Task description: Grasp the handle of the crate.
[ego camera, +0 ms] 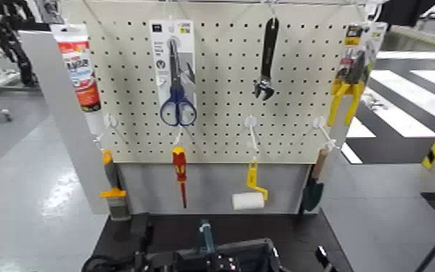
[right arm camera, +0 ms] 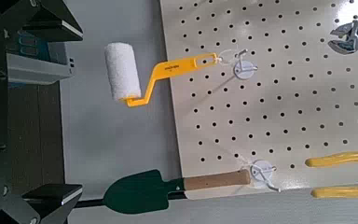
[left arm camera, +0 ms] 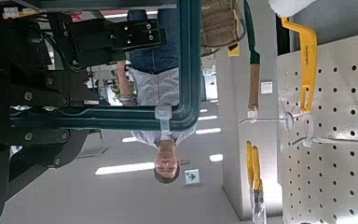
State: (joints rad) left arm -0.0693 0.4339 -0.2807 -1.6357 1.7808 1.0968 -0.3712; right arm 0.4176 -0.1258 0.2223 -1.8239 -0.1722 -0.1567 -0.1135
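The dark crate [ego camera: 227,257] sits at the bottom edge of the head view, held by its handle in my left gripper, below the pegboard. Its thin blue-grey handle [ego camera: 206,237] stands upright from the rim. In the left wrist view the handle [left arm camera: 112,115] is a teal bar running straight across, close in front of the camera, with black parts of my left gripper [left arm camera: 37,112] on both sides of it. My left gripper [ego camera: 144,253] is shut on the crate's handle. My right gripper [right arm camera: 48,107] is open and empty, facing the pegboard; it shows at the crate's right side [ego camera: 323,257].
The pegboard [ego camera: 220,137] stands right behind the crate, hung with scissors [ego camera: 177,79], a wrench [ego camera: 266,61], a screwdriver [ego camera: 181,173], a paint roller [ego camera: 251,195] and a trowel [ego camera: 313,189]. A person [left arm camera: 158,89] stands in the background of the left wrist view.
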